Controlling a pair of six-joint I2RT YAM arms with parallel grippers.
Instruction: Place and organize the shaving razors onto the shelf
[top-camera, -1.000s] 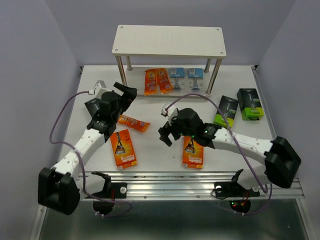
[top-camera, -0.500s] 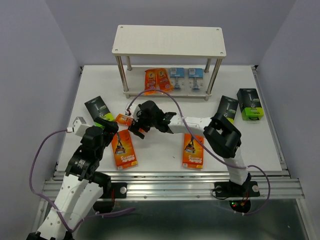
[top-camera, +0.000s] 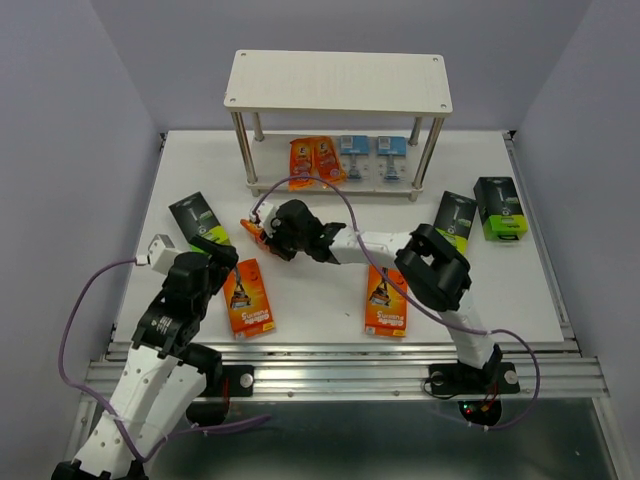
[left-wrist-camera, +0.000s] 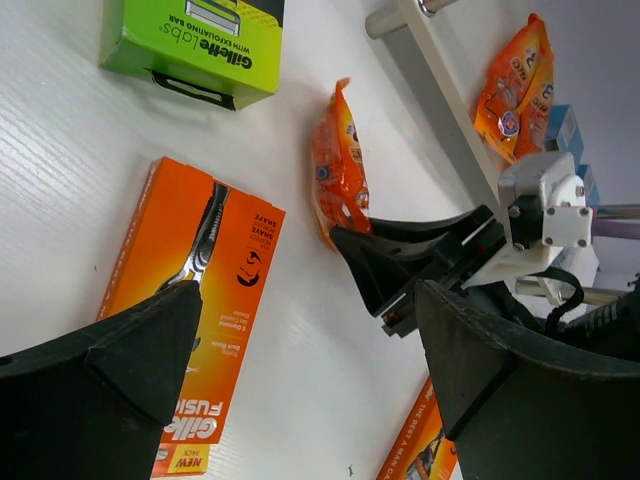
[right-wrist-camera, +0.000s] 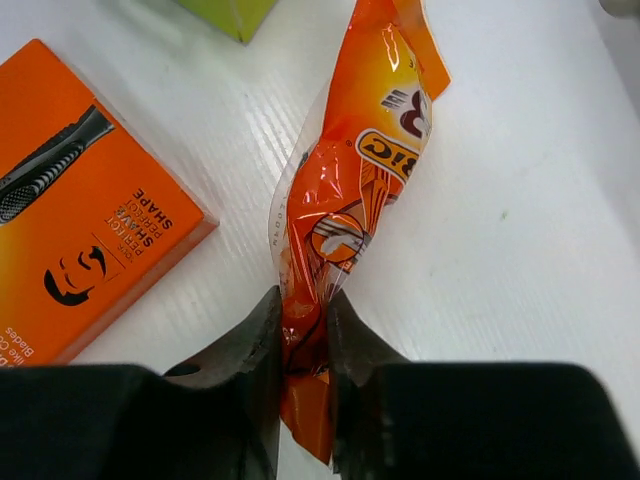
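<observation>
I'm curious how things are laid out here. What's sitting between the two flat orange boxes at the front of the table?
Nothing. In the top view, the stretch of table between the left box and the right box is bare.

Since a second ago:
- Pulled left gripper (top-camera: 218, 256) back toward near-left edge, uncovering black-and-lime box (top-camera: 198, 218).
- Swung right gripper (top-camera: 262, 232) from centre leftward to orange foil packet (top-camera: 250, 229); now pinched on it.
- Tipped packet from flat onto edge, nudged slightly left.
</observation>
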